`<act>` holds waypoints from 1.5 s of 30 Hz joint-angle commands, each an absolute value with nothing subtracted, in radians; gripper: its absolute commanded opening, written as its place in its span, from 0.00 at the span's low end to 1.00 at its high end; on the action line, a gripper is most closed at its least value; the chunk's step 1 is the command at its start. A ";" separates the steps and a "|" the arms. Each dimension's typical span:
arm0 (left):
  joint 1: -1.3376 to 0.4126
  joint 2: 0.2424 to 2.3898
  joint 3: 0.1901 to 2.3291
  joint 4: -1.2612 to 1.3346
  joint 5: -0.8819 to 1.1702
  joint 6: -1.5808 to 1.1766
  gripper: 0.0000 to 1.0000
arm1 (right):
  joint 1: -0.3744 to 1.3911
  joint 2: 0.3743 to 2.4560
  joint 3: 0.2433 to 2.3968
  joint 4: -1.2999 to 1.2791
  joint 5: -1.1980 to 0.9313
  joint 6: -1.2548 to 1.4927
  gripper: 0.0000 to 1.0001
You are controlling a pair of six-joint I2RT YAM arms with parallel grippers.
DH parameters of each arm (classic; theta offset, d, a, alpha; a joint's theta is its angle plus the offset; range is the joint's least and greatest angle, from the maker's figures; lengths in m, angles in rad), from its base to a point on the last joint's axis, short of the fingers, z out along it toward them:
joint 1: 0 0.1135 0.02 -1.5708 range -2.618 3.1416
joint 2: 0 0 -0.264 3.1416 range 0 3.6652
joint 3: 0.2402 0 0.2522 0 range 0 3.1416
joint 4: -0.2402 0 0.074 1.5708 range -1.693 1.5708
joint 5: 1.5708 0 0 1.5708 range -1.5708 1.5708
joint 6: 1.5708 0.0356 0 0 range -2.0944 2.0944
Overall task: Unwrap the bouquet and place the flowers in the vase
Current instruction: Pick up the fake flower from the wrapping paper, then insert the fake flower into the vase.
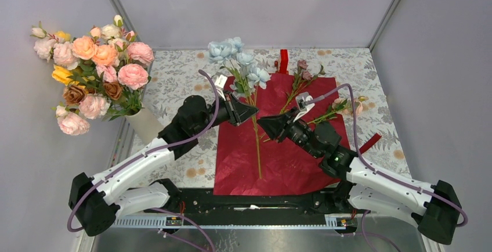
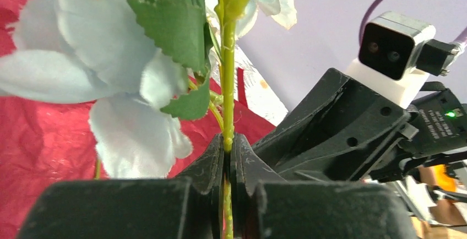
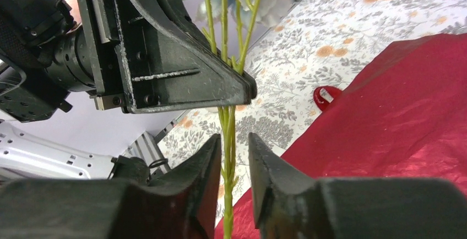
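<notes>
Left wrist view — left gripper (image 2: 228, 145) pinches the flowers (image 2: 71, 46) by the stem, right gripper (image 3: 235, 145) spread around it.

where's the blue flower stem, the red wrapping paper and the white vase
blue flower stem (image 2: 227, 107), left wrist view, on the bare green stalk
red wrapping paper (image 1: 290, 165), top external view, on a bare near part of the sheet
white vase (image 1: 145, 125), top external view, on its side wall

My left arm (image 1: 133, 168) and right arm (image 1: 383, 179) are white-shelled with black joints. A purple cable (image 1: 216, 92) runs along each. The left gripper (image 3: 249, 89) is scuffed black.
</notes>
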State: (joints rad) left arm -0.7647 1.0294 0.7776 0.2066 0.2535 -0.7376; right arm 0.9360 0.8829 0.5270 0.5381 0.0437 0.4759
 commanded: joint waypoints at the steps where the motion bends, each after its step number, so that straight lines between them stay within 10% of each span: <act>1: -0.761 0.989 0.908 0.065 0.210 -0.523 0.00 | 0.942 0.820 0.532 0.517 0.123 0.425 0.36; 17: -0.654 0.953 1.229 -0.590 0.045 -0.022 0.00 | 0.917 0.698 0.509 0.205 0.532 0.367 0.85; 34: -0.132 0.848 1.249 -0.468 0.129 -0.107 0.00 | 0.481 0.679 0.441 0.128 0.264 0.443 0.91; 45: -0.083 0.581 1.056 -0.109 0.095 -0.027 0.00 | 0.254 0.713 0.427 0.129 0.083 0.492 0.93</act>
